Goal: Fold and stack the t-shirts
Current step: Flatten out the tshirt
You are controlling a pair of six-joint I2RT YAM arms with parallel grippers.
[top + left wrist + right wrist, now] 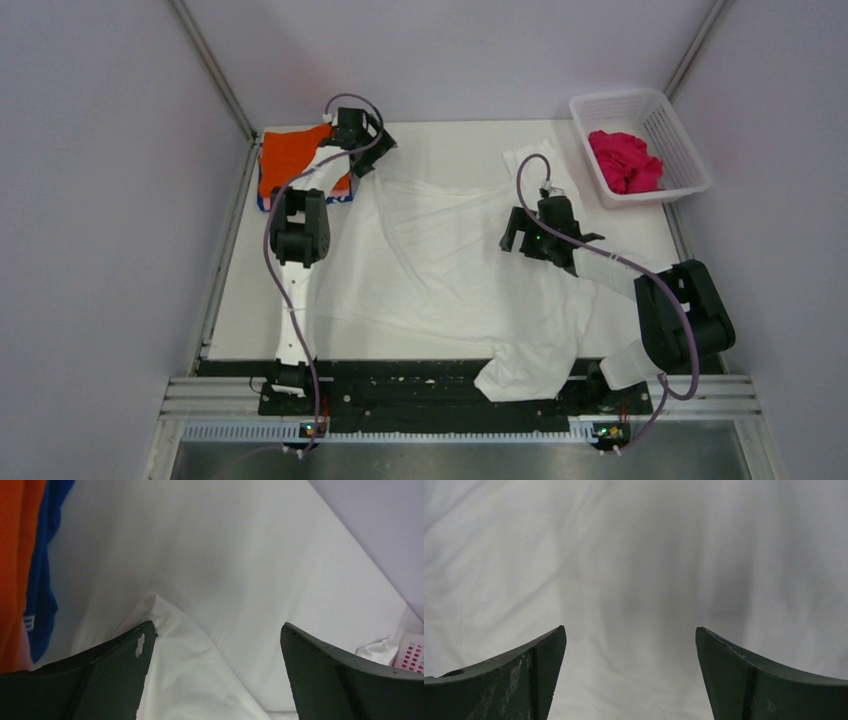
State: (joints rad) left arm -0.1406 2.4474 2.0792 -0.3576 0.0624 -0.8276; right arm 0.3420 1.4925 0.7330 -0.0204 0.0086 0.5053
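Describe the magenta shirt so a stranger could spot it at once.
On the table, look to the far right corner, where a white lattice basket sits. The magenta shirt lies crumpled inside it. It alone is in a basket: the white shirt sprawls mid-table and the orange shirt lies folded at the far left.

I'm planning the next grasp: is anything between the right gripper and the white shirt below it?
Nothing visible does. The right gripper hangs open over the white shirt, and its wrist camera shows only bare cloth beneath.
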